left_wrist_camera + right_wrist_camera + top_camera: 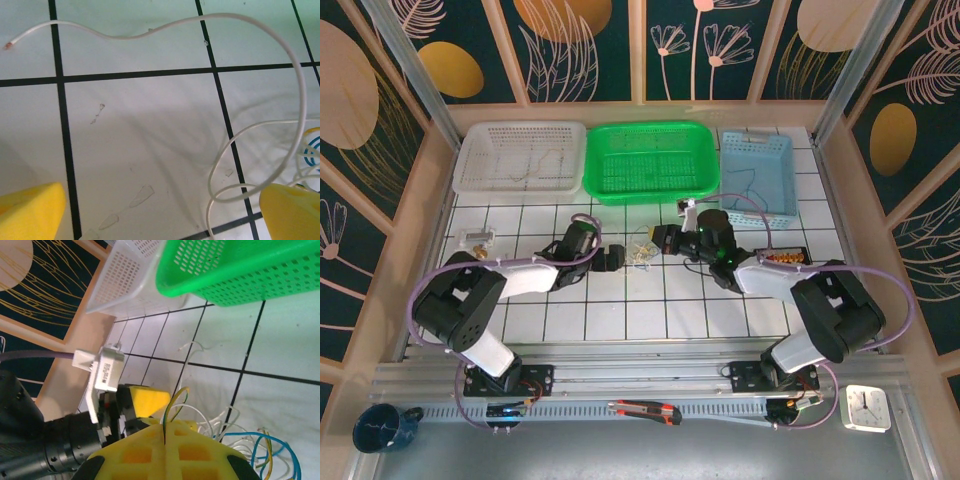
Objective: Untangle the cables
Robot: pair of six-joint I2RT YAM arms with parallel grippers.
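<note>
**Cables**: very thin, limp cords in white, blue and yellow-green. They form a small loose tangle of loops on the worktop, between the left fingers and the right fingers and just beside both. One white strand sweeps out in a broad arc ahead of the left fingers and ends in a cut tip.

**Left fingers:** faced with matt yellow foam pads. They stand wide apart with nothing gripped, and white loops lie close by one pad.

**Right fingers**: yellow pads moulded in a waffle pattern, pressed together. A yellow-green strand rises from the seam, pinched there.

**Worktop**: smooth white sheet ruled in a black square grid, lightly scuffed.

**Surround:** wood-framed wall panels, dark teal, printed with gold discs and pale leaf outlines.

**Containers**, in a row beyond both sets of fingers:
- White basket: perforated plastic, shallow and rectangular, with thin dark strands inside.
- Green basket: similar perforated plastic, with rounded corners.
- Blue basket: narrower, at the right end of the row, with one dark strand inside.
</note>
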